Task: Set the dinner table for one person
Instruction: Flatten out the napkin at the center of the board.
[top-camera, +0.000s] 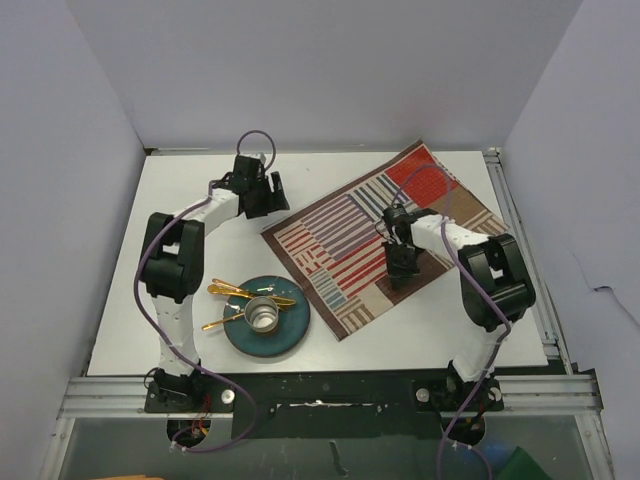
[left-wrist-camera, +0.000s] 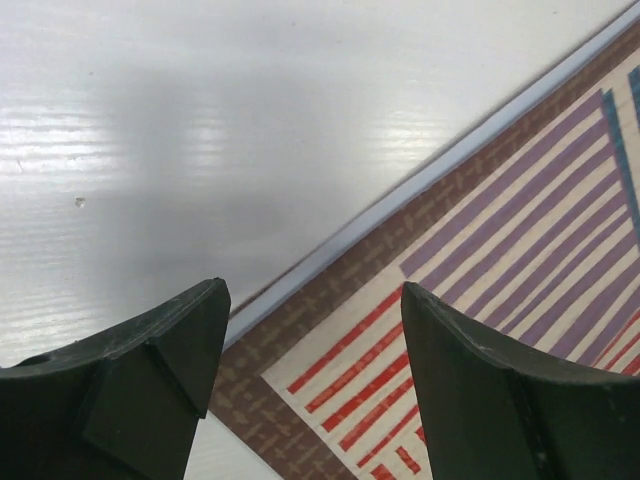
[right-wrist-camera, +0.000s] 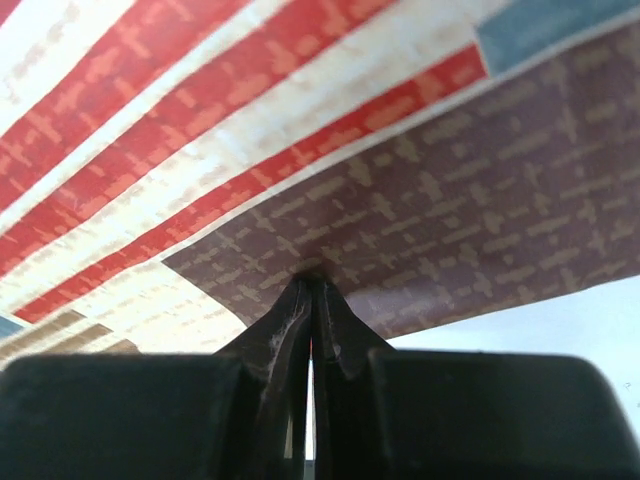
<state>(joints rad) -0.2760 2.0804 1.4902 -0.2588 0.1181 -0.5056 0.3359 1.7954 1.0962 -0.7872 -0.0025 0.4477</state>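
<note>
White surface (top-camera: 180, 200) carried everything. Striped placemat (top-camera: 350, 240) lay skewed at centre-right. The right end effector (right-wrist-camera: 310, 285) was clenched on its near edge, and the left end effector (left-wrist-camera: 315, 300) hung released over its far-left edge. Plate (top-camera: 295, 335), cup (top-camera: 263, 317) and gold cutlery (top-camera: 232, 291) sat stacked near left, not yet laid out. No readable writing.

Woven cloth placemat (top-camera: 340, 230), glossy tabletop (top-camera: 400, 340)
</note>
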